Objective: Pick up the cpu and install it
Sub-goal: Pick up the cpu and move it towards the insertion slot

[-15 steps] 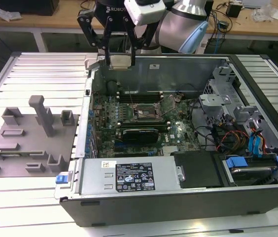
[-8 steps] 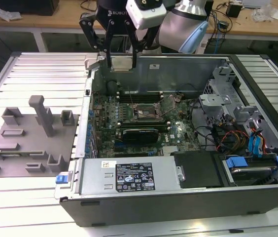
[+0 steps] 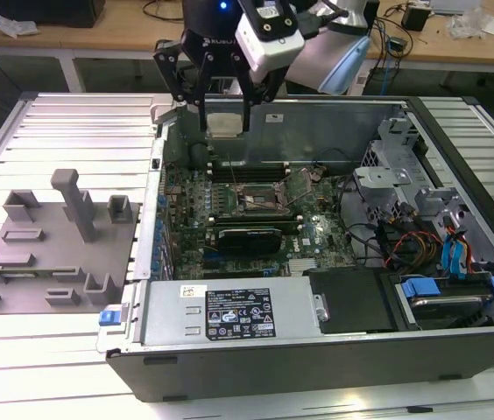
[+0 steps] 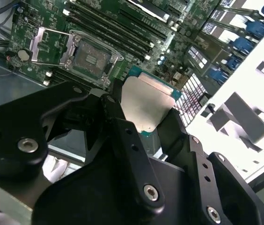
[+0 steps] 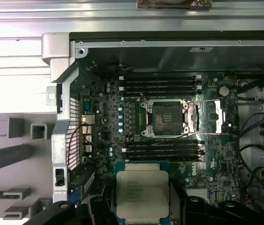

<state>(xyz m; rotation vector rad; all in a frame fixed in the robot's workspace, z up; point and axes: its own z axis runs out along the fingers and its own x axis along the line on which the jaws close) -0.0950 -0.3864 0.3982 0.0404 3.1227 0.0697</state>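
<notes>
Holding the cpu (image 5: 142, 193) flat by two opposite edges, gripper (image 3: 225, 122) is clamped on it above the mobo (image 3: 190, 206), well apart from the socket (image 5: 167, 117); lid side up, prob. so it seats level w/ socket frame (image 5: 218, 114) flipped open.

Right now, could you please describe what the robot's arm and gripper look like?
The gripper is matte black, with jointed, linked jaws held by silver screws. Its body carries white lettering and a small blue light. A white camera box with dark round lenses is mounted beside it, and the arm behind is pale silver-grey.
</notes>
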